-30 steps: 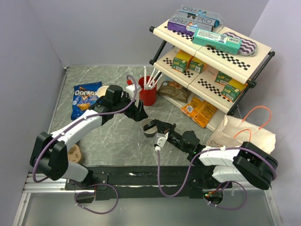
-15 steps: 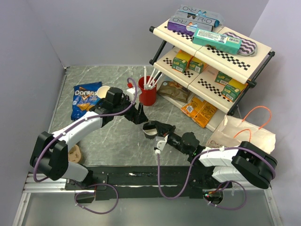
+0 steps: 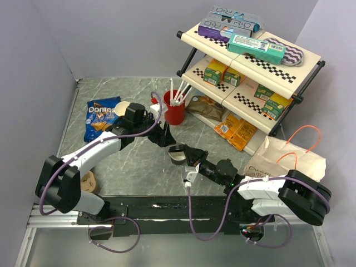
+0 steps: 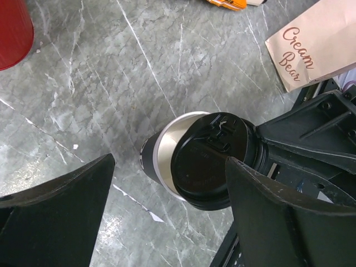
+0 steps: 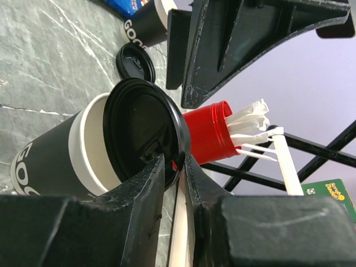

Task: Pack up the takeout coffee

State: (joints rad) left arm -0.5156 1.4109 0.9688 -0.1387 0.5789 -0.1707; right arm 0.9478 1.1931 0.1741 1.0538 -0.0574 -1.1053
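Observation:
The takeout coffee cup [image 3: 177, 156] stands near the table's middle, with a dark sleeve [image 4: 149, 162] and a cream inside [image 5: 97, 142]. Its black lid [image 4: 208, 161] lies tilted across the mouth, shifted toward the right arm, so part of the rim stays uncovered. My right gripper [image 5: 179, 161] straddles the lid's [image 5: 139, 128] near edge; the jaws stand slightly apart, with a sliver of red showing between one finger and the rim. My left gripper [image 4: 169, 164] hovers over the cup, wide open, one finger on each side and nothing between them.
A red cup [image 3: 175, 111] with white straws stands behind. A second dark cup [image 5: 142, 22] and a loose lid [image 5: 135, 61] sit near the Doritos bag [image 3: 101, 117]. The paper bag [image 3: 289, 158] lies at the right under the snack shelf [image 3: 250, 61].
My left gripper barely moved and still hangs over the cup. My right gripper's jaws have parted a little around the lid's rim, and the lid has settled lower on the cup.

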